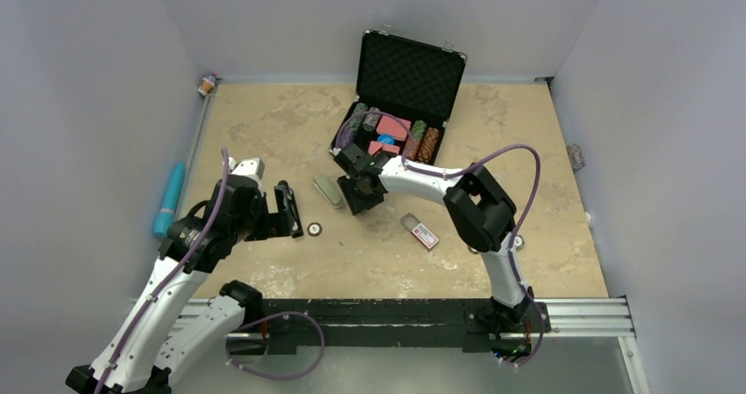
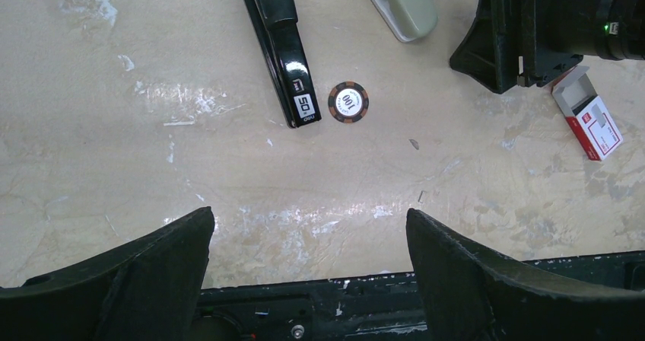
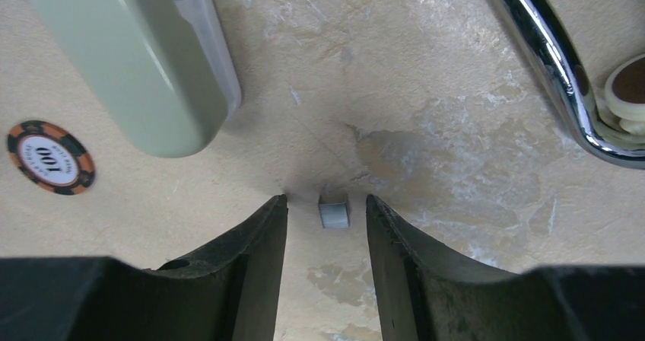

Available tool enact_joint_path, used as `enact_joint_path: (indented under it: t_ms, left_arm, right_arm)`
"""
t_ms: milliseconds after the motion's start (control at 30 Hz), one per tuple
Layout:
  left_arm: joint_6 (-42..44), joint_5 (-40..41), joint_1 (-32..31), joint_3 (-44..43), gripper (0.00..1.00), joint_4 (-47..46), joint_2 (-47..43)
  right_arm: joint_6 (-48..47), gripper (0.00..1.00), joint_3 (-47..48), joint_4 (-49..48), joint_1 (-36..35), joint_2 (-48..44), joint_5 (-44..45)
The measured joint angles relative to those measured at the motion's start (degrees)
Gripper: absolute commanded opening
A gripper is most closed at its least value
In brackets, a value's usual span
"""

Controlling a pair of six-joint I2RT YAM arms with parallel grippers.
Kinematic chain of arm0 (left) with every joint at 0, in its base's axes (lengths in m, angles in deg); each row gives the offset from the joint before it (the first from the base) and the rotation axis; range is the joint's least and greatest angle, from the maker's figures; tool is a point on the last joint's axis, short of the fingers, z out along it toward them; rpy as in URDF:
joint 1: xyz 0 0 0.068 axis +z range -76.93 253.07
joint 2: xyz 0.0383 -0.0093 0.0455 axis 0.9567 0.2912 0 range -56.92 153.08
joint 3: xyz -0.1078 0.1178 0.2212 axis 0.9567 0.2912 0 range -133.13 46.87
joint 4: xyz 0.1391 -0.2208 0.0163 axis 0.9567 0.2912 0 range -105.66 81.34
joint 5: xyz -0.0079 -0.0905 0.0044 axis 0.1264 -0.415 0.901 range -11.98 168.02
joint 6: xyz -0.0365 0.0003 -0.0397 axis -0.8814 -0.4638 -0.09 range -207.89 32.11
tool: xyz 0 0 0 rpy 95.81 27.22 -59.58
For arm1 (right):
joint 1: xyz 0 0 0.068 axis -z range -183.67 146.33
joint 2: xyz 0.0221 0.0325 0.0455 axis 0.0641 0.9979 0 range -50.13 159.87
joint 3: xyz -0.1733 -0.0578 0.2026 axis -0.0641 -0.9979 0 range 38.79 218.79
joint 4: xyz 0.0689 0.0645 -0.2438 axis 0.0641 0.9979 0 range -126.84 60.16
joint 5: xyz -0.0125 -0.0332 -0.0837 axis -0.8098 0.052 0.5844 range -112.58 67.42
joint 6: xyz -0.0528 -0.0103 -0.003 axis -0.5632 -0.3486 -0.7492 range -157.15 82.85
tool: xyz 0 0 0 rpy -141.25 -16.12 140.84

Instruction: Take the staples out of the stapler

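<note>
Stapler (image 2: 278,44) ahead of left gripper (image 2: 308,219)

I see open black case (image 1: 409,73) at far middle of tan table (image 1: 264,130), lid upright, foam-lined. Inside: chip stacks (image 1: 427,145) and pink flat pieces (image 1: 391,128). Pale green bar (image 1: 329,191) lies just near-left of case, angled. Poker chip (image 2: 348,102), orange-black rim, marked 100, lies flat farther near-left of case, past bar. Small box (image 2: 592,116), red-white label, one end flap open, sits on near side of case, apart from it. Blue tube (image 1: 169,200) lies far left of case, at table edge. I can't identify small item (image 1: 207,83) in corner left of case.
</note>
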Motion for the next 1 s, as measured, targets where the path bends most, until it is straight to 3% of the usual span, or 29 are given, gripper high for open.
enact_joint_path:
  t_ms: [233,1000]
  left_arm:
    - [0.0,0.0,0.0,0.0,1.0,0.0,0.0]
    - [0.0,-0.2,0.0,0.0,1.0,0.0,0.6]
  right_arm:
    - [-0.1,0.39,-0.3,-0.7,0.0,0.6,0.0]
    - [0.1,0.32,-0.5,-0.7,-0.5,0.6,0.2]
